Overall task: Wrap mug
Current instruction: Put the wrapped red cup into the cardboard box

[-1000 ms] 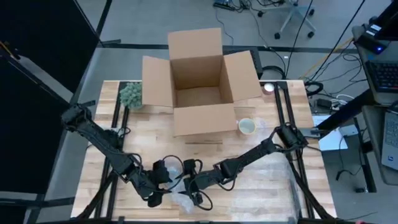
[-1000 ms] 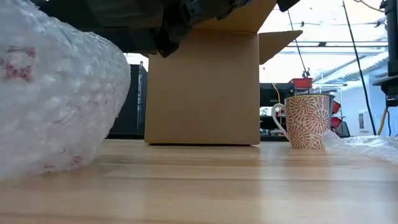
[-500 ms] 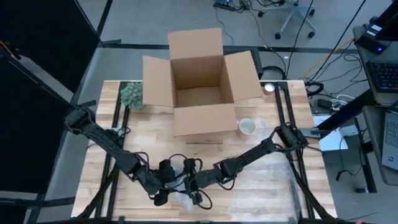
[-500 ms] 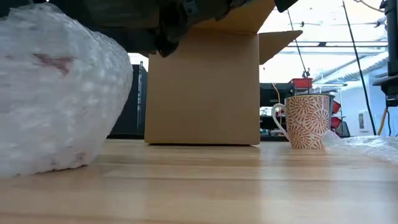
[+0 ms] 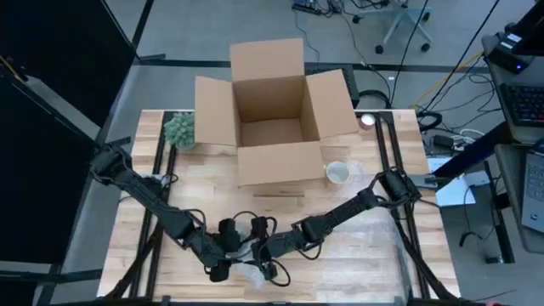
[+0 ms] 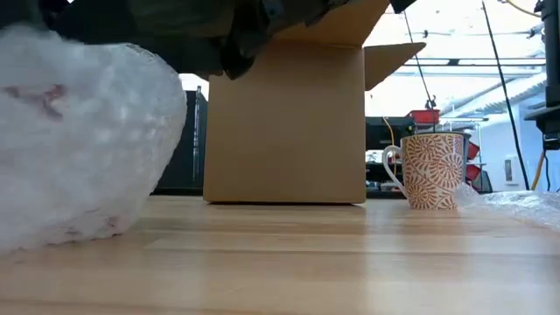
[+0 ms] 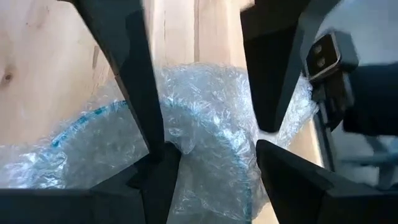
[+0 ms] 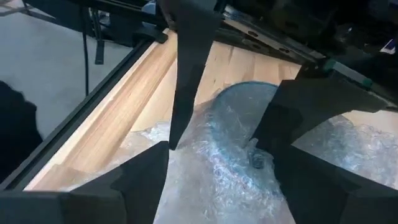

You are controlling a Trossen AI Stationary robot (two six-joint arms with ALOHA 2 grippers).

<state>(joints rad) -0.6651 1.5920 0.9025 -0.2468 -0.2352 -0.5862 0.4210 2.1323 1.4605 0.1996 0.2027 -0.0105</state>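
Mug [image 7: 205, 168] with a blue rim sits inside the bubble wrap [image 6: 79, 149] at bottom centre of the high view, near the front table edge, mostly covered: wrist views show film over its mouth and sides, blue rim showing through. My left gripper [image 5: 223, 253] and my right gripper [image 5: 265, 257] are both on the bundle, close together, just beside each other. Left wrist view shows my fingers [image 7: 140, 81] spread with wrap bunched between them; I'd say parted around the film, not clamped hard. Right wrist view shows fingers [image 8: 189, 62] also apart, straddling the wrapped rim. Low view has the bundle as a big rounded lump at left of frame, resting on the table [image 6: 350, 254]. Judgement: wrap is largely on, loose ends not yet tucked, nothing sealed. Cardboard box [image 5: 274, 110] stands open at top centre, nothing visible inside, so packing not done if that follows. Second patterned mug [image 6: 430, 171] stands bare right of the box, with more loose wrap at far right in the low view.
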